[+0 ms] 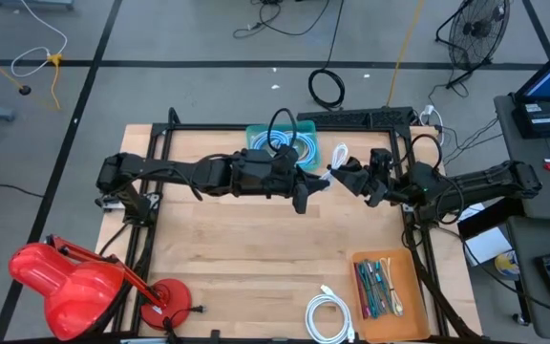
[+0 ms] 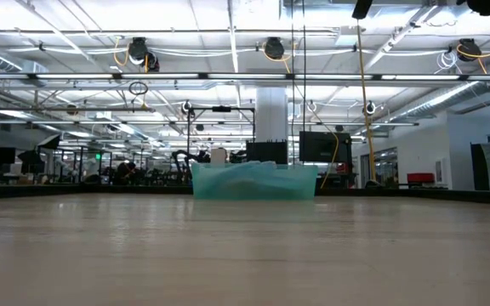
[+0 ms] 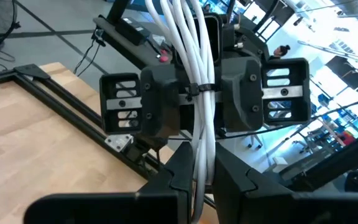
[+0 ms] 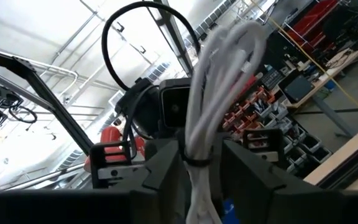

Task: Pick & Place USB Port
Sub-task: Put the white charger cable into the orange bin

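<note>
A white USB cable bundle, coiled and bound by a thin black tie, hangs in the air between my two grippers above the far middle of the table. In the high view it shows as a white bundle. My left gripper comes from the table's left and is shut on it. My right gripper faces it from the right, with its fingers closing in on the same bundle. The low view shows neither gripper's fingers. My left gripper pinches the bundle's strands between its two fingers, a little to one side of the tie. The fingers come roughly level from the table's left and lie across the strands. The bundle is lifted clear of the table. My right gripper has the bundle between its two fingers right at the black tie. The fingers come from the table's right, slanting upward, and lie across the strands. The loops stand up beyond the fingers, clear of the table.
A teal bin holding coiled cables stands at the far middle, just behind the grippers. An orange plastic tray with pens and cables sits near right, a loose white cable coil beside it. A red lamp is near left.
</note>
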